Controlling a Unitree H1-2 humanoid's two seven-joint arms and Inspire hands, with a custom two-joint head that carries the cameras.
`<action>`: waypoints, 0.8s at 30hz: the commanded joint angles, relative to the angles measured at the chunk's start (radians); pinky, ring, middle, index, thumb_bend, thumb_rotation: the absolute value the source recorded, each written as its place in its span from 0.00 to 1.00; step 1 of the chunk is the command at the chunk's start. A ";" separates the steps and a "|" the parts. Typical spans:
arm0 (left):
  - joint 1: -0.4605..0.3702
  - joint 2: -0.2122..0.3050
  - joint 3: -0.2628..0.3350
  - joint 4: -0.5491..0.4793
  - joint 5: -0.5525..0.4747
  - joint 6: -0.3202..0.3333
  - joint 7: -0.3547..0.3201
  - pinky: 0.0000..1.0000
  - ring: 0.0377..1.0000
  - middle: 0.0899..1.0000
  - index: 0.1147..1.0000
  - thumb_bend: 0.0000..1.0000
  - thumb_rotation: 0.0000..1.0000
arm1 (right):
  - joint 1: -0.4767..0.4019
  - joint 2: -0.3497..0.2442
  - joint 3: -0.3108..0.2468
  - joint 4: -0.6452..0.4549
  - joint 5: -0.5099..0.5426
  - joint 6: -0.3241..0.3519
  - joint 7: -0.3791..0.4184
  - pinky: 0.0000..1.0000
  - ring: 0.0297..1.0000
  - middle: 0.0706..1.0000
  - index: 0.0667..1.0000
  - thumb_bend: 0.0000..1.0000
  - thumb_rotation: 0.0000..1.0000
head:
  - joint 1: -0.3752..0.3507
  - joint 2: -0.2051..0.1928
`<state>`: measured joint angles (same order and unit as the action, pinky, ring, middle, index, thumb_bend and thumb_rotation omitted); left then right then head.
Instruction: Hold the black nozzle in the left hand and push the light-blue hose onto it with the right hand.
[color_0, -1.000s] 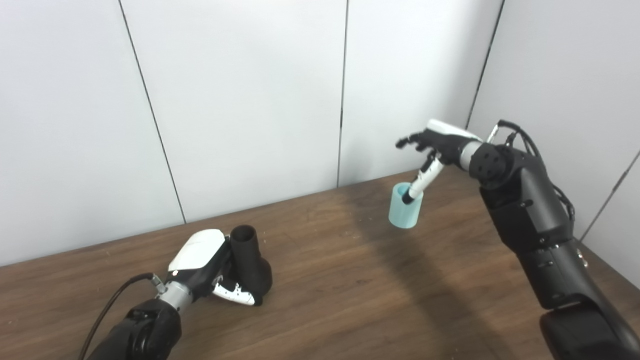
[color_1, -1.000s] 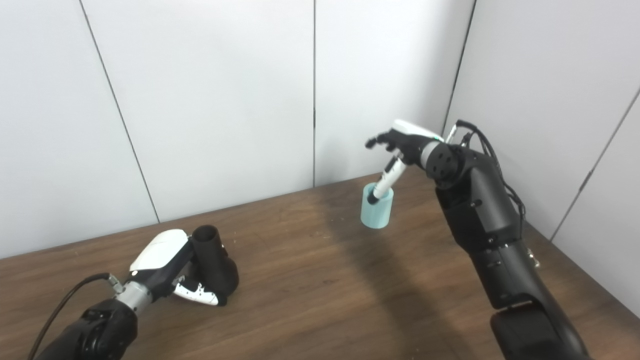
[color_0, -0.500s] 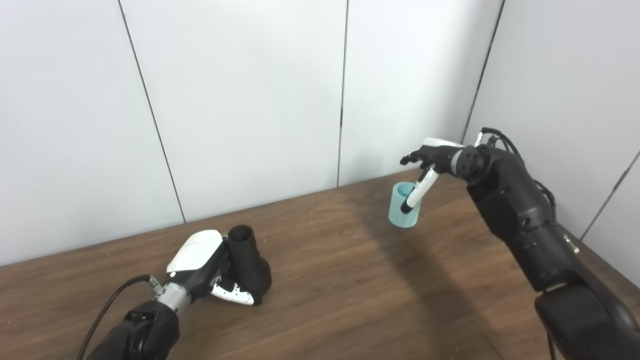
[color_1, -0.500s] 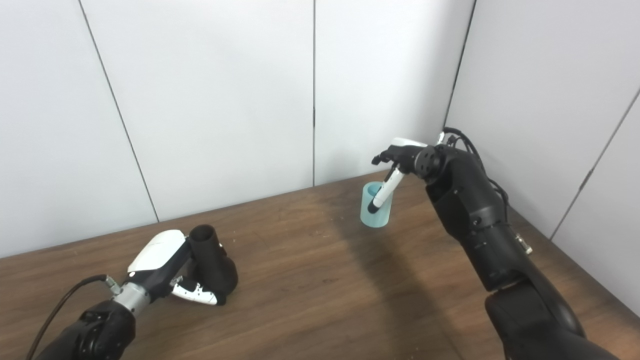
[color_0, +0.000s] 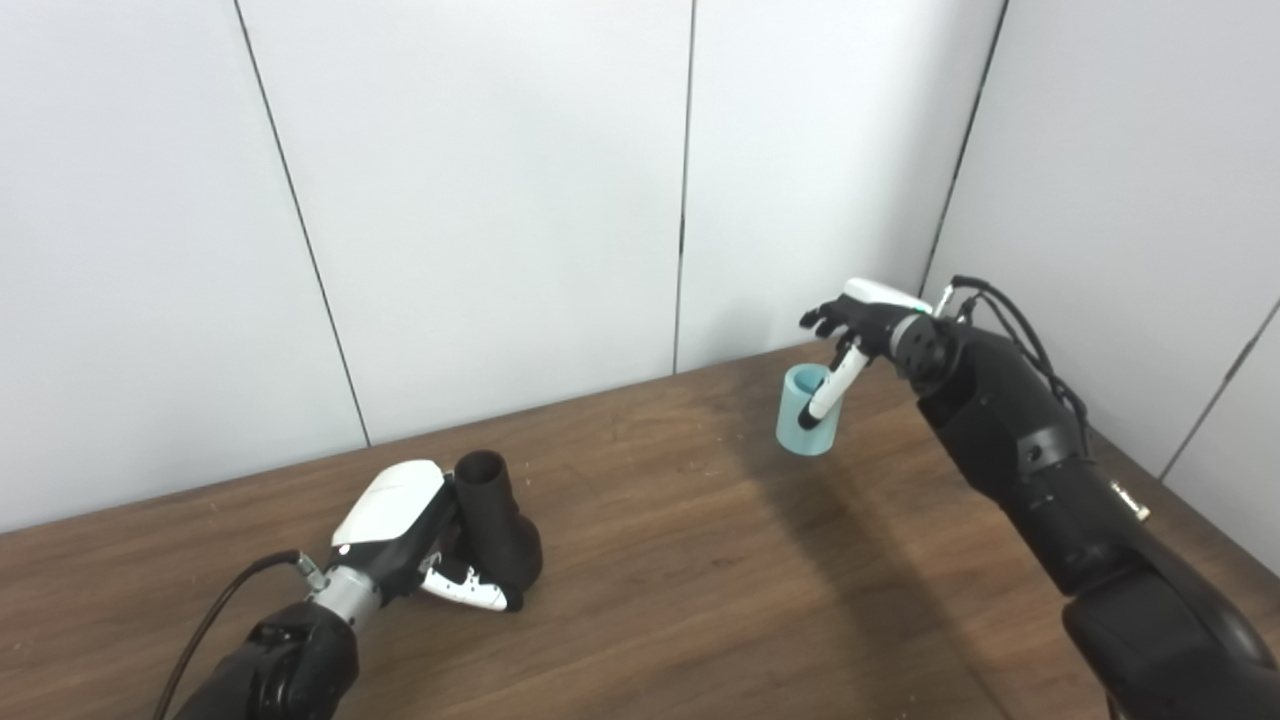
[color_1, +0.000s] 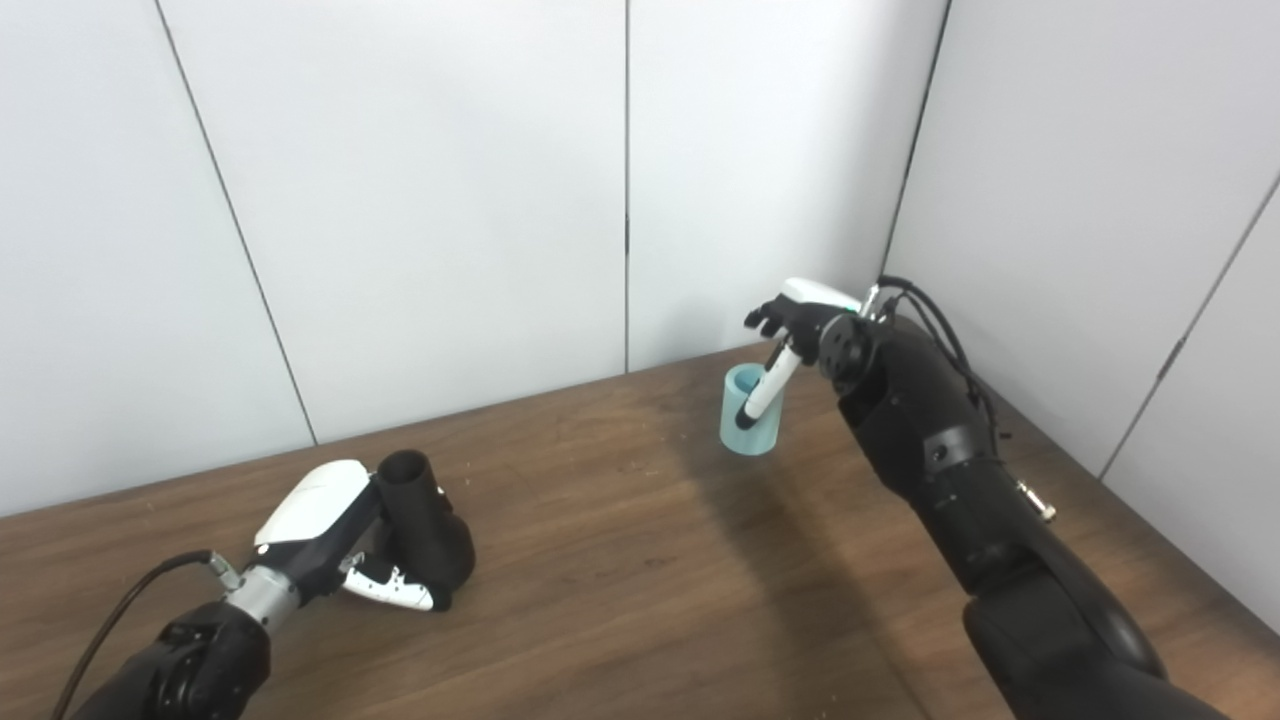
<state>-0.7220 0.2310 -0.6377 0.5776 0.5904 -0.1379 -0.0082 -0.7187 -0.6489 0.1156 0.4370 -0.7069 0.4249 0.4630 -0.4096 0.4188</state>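
Left hand (color_0: 400, 525) grips nozzle (color_0: 495, 520) | right hand (color_0: 860, 320) at hose (color_0: 805, 422) rim

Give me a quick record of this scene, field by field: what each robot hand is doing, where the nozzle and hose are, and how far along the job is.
left robot hand: wrapped around the black nozzle, which rests on the table
right robot hand: at the light-blue hose, one finger across its front
hose position: far right of table, near the wall corner
nozzle opening: facing up
parts joined: no, well apart
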 joint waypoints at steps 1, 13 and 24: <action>0.133 0.032 -0.070 0.058 0.063 0.059 -0.140 0.61 0.49 0.45 0.41 0.53 0.00 | -0.046 -0.039 0.008 -0.005 0.010 -0.039 -0.047 0.86 0.76 0.82 0.82 0.90 0.11 | 0.000 0.003; 0.134 0.042 -0.070 0.041 0.068 0.059 -0.142 0.59 0.49 0.44 0.41 0.53 0.00 | -0.040 -0.040 0.050 0.025 0.045 -0.037 -0.094 0.65 0.74 0.74 0.75 0.86 0.09 | 0.005 0.020; 0.139 0.055 -0.073 0.017 0.070 0.074 -0.159 0.59 0.49 0.45 0.41 0.53 0.00 | -0.032 -0.035 0.069 0.016 0.057 -0.004 -0.100 0.61 0.68 0.67 0.70 0.82 0.03 | 0.007 0.034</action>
<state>-0.7053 0.2457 -0.6340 0.5386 0.5883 -0.1273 -0.0090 -0.7013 -0.6484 0.1923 0.4778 -0.6459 0.4218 0.3969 -0.4019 0.4510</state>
